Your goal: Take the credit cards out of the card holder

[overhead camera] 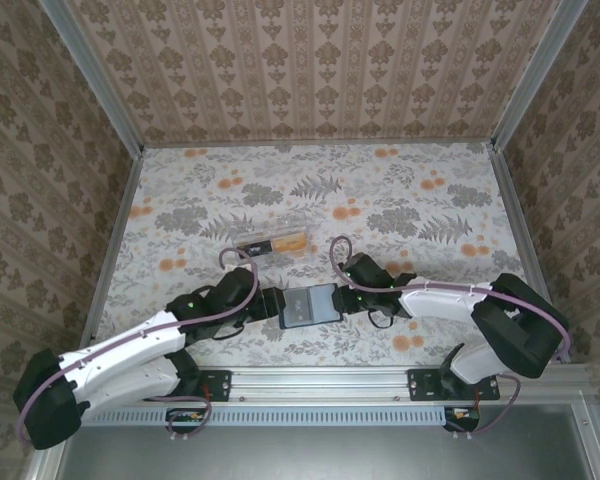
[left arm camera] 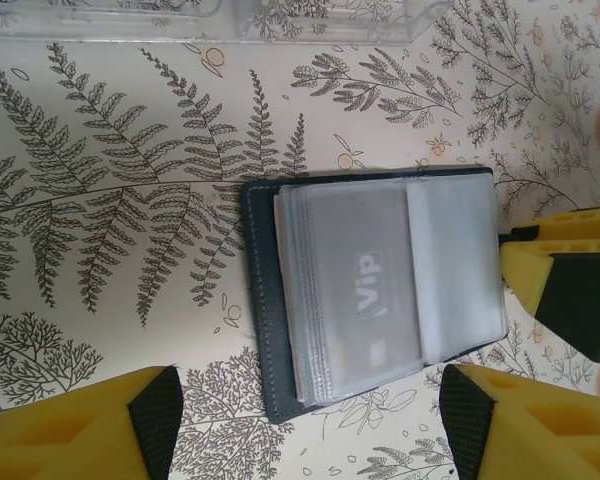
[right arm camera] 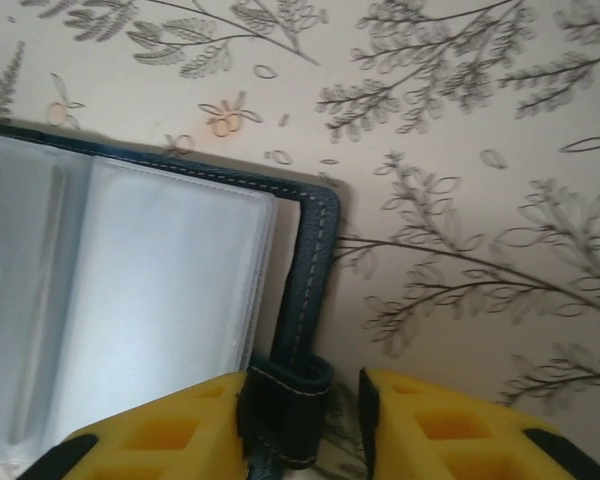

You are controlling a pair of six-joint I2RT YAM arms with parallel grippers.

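- While it lies opened flat with its inner face up, the card holder (left arm camera: 258, 300) runs its long axis from the left gripper (left arm camera: 310, 392) across to the right gripper (right arm camera: 302, 395), one short end towards each
- One card holder in all: it sits just ahead of the left fingers (left arm camera: 80, 435), and its near edge reaches into the gap between their tips; these two fingers are spread wide and touch nothing
- Two right fingers (right arm camera: 150, 435) stand close together astride the holder's other end; the stitched cover edge rises between them, against one pad, with a sliver of table (right arm camera: 500, 120) showing beside the other, and whether they clamp it I cannot tell
- One card lettered "Vip" (left arm camera: 365, 290) shows through the top sleeve; the sleeves (left arm camera: 455, 260) lie in a stack whose layers are too fine to count
- Cover: dark navy and leather-like, with pale stitching round a rounded corner
- Sleeves: milky clear plastic, glossy, rectangular
- All four fingers: blocky yellow with black pads
- One clear box (overhead camera: 273, 244), rectangular, holding a black strip and an orange strip, lies beyond the left fingers, past the holder and apart from it
- Table covering: pale and flat, printed with grey ferns and orange blossoms
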